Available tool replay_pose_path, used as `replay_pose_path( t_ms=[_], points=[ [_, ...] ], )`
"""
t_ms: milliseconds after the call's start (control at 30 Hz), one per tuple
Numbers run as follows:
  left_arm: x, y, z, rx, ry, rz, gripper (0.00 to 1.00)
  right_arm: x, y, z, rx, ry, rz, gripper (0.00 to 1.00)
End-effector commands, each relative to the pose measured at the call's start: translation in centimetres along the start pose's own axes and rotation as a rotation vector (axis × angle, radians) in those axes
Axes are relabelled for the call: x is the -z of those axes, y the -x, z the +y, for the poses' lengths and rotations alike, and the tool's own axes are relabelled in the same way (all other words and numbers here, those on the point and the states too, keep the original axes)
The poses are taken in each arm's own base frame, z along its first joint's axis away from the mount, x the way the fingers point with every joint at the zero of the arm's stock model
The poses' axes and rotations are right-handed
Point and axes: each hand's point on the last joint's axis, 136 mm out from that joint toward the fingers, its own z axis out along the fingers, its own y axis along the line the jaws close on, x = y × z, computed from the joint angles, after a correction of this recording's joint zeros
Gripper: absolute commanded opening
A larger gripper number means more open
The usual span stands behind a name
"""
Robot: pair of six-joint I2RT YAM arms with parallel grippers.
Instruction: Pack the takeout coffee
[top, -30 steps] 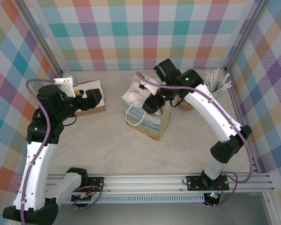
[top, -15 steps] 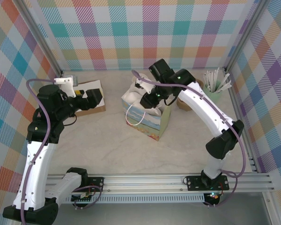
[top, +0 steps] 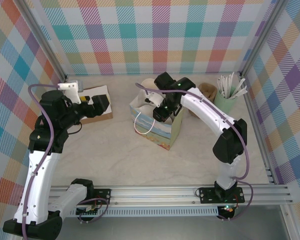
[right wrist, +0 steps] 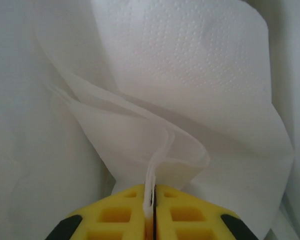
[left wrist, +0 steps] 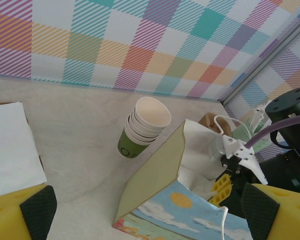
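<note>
- Top view: the right gripper (top: 161, 112) reaches down into the open mouth of the printed bag (top: 160, 131), which stands mid-table with white paper inside.
- The left gripper (top: 100, 104) hovers over a flat pile of white sheets (top: 96, 92), well apart from the bag.
- A stack of cups (top: 149, 84) stands just behind the bag, and a mint cup (top: 226, 99) of white sticks stands at the right.
- I cannot tell whether the takeout coffee is inside the bag.
- Left wrist view: the left gripper (left wrist: 149, 210) has its fingers (left wrist: 37, 209) spread wide, with nothing between them. The bag and the stack of cups lie ahead.
- Right wrist view: the right gripper (right wrist: 150, 201) is pressed together on a thin fold of white napkin (right wrist: 190, 100).
</note>
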Motion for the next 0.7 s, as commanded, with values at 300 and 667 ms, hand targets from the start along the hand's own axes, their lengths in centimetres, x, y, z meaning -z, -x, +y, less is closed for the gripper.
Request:
replay_pose_path(
  t_ms=[300, 667],
  points=[
    [-0.7, -0.7, 1.0, 0.029, 0.03, 0.004, 0.98, 9.6, 1.3, 0.4, -0.009, -0.126, -0.228, 0.64],
    [-3.5, -5.1, 8.5, 0.151, 0.321, 0.007, 1.0, 17.6, -2.2, -3.6, -0.328, -0.283, -0.537, 1.0]
  ],
)
